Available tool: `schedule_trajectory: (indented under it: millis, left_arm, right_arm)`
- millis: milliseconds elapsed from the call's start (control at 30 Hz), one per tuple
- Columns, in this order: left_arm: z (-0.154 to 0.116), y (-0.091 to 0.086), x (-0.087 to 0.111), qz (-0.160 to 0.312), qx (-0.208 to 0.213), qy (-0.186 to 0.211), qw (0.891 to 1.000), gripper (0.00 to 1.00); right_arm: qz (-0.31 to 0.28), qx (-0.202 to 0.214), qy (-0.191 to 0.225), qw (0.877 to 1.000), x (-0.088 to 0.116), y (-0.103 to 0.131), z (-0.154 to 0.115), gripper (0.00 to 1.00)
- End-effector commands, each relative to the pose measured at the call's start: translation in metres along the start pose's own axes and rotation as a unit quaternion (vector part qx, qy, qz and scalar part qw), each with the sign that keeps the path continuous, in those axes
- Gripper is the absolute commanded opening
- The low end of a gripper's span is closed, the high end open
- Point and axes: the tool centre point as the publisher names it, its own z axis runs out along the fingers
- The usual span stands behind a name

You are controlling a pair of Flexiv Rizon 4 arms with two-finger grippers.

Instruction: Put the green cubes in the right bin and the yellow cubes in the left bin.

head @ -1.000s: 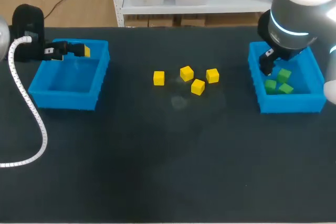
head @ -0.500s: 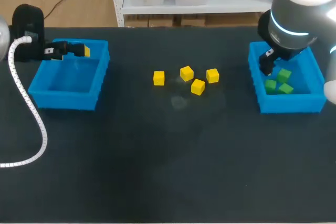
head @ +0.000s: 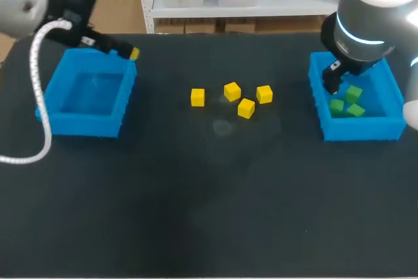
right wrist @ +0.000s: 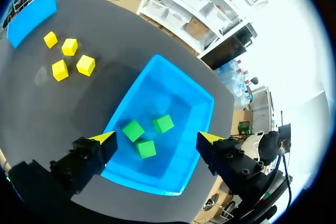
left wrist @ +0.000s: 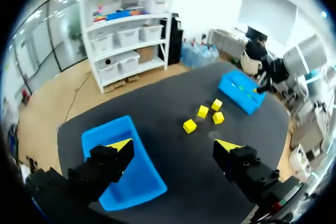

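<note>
Several yellow cubes (head: pixel 232 91) lie loose in the middle of the table, also seen ahead of my left gripper (left wrist: pixel 173 148) as yellow cubes (left wrist: pixel 202 111). The left blue bin (head: pixel 85 125) holds nothing; in the left wrist view this bin (left wrist: pixel 139 156) lies below, closer to one finger. My left gripper (head: pixel 127 51) hangs open and empty above the bin's far right corner. Three green cubes (head: pixel 353 93) lie in the right blue bin (head: pixel 362 129). My right gripper (head: pixel 333 78) stands open and empty over that bin; the green cubes (right wrist: pixel 145 148) show between its fingers, down in the bin (right wrist: pixel 173 90).
A white cable (head: pixel 36 89) from my left arm loops across the table's left side. Bare dark table stretches in front of both bins and the cubes. The yellow cubes (right wrist: pixel 69 46) and the left bin (right wrist: pixel 31 11) appear far off in the right wrist view.
My left arm has lifted and swung right, its gripper going from the left bin's far rim to above the bin's far right corner. The right arm and the cubes have not moved.
</note>
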Motion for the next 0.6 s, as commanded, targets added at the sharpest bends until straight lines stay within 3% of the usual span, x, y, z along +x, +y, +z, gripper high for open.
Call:
schedule_trajectory:
  millis: [33,167,400,600]
  left_arm:
    - [0.043,-0.002,-0.031,0.07,0.037,0.186,0.979,1.0]
    - [0.07,-0.005,-0.035,0.049,0.048,0.234,0.97,1.0]
    - [0.103,-0.014,-0.038,0.027,0.05,0.267,0.962,1.0]
    - [0.128,-0.032,-0.03,0.024,0.066,0.306,0.949,1.0]
  right_arm:
    - [0.001,0.001,-0.002,1.0,0.001,0.0,0.0,1.0]
    - [0.001,0.001,-0.002,1.0,0.001,0.0,0.0,1.0]
    - [0.001,0.001,-0.002,1.0,0.001,0.0,0.0,1.0]
    - [0.001,0.001,-0.002,1.0,0.001,0.0,0.0,1.0]
